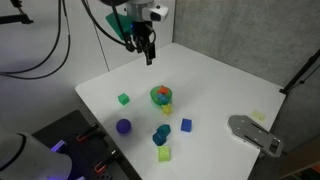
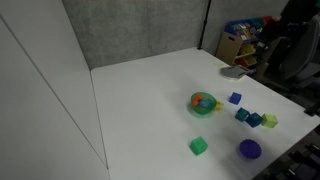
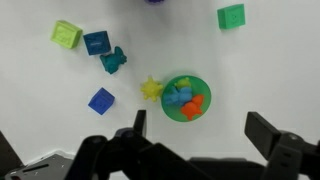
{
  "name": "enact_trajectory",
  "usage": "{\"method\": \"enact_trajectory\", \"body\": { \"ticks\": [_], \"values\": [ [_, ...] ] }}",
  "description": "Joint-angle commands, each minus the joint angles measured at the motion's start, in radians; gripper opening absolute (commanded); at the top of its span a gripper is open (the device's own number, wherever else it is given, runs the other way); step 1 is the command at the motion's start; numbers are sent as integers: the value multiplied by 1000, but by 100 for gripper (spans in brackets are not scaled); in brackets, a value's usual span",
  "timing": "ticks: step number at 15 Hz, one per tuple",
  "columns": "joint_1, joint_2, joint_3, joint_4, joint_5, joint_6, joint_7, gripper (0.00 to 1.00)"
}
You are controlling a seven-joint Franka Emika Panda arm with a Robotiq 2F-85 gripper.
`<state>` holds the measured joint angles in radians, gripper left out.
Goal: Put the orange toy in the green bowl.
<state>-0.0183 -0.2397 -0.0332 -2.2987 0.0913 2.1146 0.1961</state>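
The green bowl point(image 3: 200, 86) sits on the white table in the wrist view, with the orange toy point(image 3: 192, 106) lying inside it beside a blue piece point(image 3: 178, 98). The bowl also shows in both exterior views point(image 1: 156, 97) point(image 2: 195, 107), with the orange toy visible inside point(image 1: 163, 93) point(image 2: 203, 99). My gripper point(image 3: 200, 128) is open and empty, its two dark fingers spread wide, well above the table. In an exterior view it point(image 1: 149, 52) hangs high over the table's far part, away from the bowl.
A yellow star piece point(image 3: 151, 89) touches the bowl's rim. Blue cubes point(image 3: 101, 100) point(image 3: 96, 42), a teal piece point(image 3: 113, 61), a lime cube point(image 3: 66, 34), a green cube point(image 3: 231, 15) and a purple ball point(image 1: 123, 126) lie around. A grey object point(image 1: 254, 132) rests at the table edge.
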Motion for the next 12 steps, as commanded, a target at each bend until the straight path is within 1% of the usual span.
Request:
{"method": "enact_trajectory", "body": {
  "ticks": [1, 5, 7, 8, 9, 12],
  "values": [
    [-27, -109, 2, 12, -66, -114, -28, 100],
    [-30, -151, 1, 102, -107, -295, -69, 100],
    [-28, -156, -1, 136, -111, -348, -91, 100],
    [-28, -159, 0, 144, -116, -365, -96, 100],
    [-27, -163, 6, 109, -98, -319, -64, 100],
    [-27, -161, 6, 110, -98, -324, -66, 100]
  ]
}}
